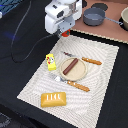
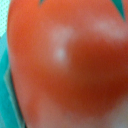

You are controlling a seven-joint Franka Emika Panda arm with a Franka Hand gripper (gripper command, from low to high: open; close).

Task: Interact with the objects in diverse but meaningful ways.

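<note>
Wrist view filled by red tomato — held in gripper, raised above mat — sausage on plate.

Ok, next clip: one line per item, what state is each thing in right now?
gripper: raised above the mat, shut on tomato
tomato: held, off the mat, fills the wrist view
sausage: lying on the plate
plate: flat on the mat
yellow block: on the mat, untouched
bread loaf: lying flat on the mat
grey pot: upright, lidless
</note>
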